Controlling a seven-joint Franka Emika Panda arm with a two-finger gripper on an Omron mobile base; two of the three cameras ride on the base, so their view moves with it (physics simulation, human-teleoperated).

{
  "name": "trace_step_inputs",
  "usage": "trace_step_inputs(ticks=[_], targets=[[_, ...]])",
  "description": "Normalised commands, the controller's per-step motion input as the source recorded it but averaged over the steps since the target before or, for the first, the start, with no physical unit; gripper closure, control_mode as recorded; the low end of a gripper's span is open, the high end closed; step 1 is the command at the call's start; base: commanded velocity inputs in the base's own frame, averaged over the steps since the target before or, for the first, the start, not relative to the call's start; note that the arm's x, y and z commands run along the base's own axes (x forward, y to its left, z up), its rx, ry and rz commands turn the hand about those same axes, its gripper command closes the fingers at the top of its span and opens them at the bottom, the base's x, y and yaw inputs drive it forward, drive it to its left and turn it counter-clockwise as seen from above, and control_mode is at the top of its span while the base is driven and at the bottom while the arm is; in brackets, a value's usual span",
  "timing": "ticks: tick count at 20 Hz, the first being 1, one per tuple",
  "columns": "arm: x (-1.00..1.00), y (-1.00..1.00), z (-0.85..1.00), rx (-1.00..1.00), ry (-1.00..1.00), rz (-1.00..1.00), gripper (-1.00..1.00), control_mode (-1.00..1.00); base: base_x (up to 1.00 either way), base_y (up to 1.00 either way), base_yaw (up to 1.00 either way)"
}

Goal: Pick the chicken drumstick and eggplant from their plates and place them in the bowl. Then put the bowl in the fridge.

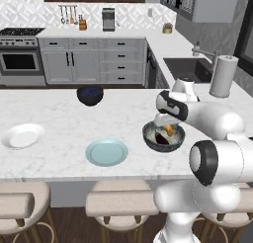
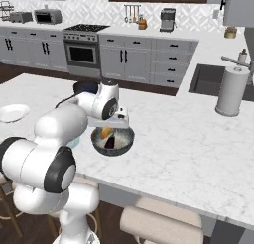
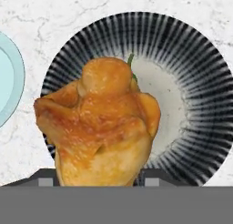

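Over the marble surface [image 1: 59, 118], directly above the bowl [image 1: 163, 137], hangs the end effector [image 1: 167, 123]. Hand view: the chicken drumstick [image 3: 100, 123] sits between the two dark finger tips at the frame's bottom, so the end effector is clamped on the chicken drumstick, with the ribbed, striped bowl straight beneath it.

Eggplant [image 1: 161, 137]: dark shape lying inside the bowl, under the end effector and just beside the drumstick. In hand view only a green stem tip peeks out behind the drumstick.

Drumstick in the left base view shows as an orange piece at the bowl's mouth; whether it touches the bowl's inside cannot be told.

Teal plate [image 1: 106, 152]: on the surface just left of the end effector, near the front edge, apart from the bowl. Its rim also shows at the left edge of hand view.

White plate [image 1: 22, 136]: well apart, far left of the end effector.

Small glossy dark bowl [image 1: 90, 95]: beyond and left of the end effector, at the far edge of the surface.

Paper towel roll [image 1: 223, 76]: upright, beyond and right of the end effector, next to the sink [image 1: 188, 68]
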Motion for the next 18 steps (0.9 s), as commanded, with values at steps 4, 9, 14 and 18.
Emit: trace_step_inputs(ticks=[4, 9, 14, 18], targets=[[0.3, -0.16, -0.65, 0.0, 0.06, 0.11, 1.0, -1.0, 0.0, 0.0, 0.0], [0.34, -0.26, -0.31, 0.0, 0.03, 0.11, 1.0, -1.0, 0.0, 0.0, 0.0], [0.0, -0.13, -0.13, 0.0, 0.0, 0.08, 1.0, -1.0, 0.0, 0.0, 0.0], [0.15, 0.13, -0.28, -0.05, 0.0, 0.0, -1.0, -1.0, 0.0, 0.0, 0.0]])
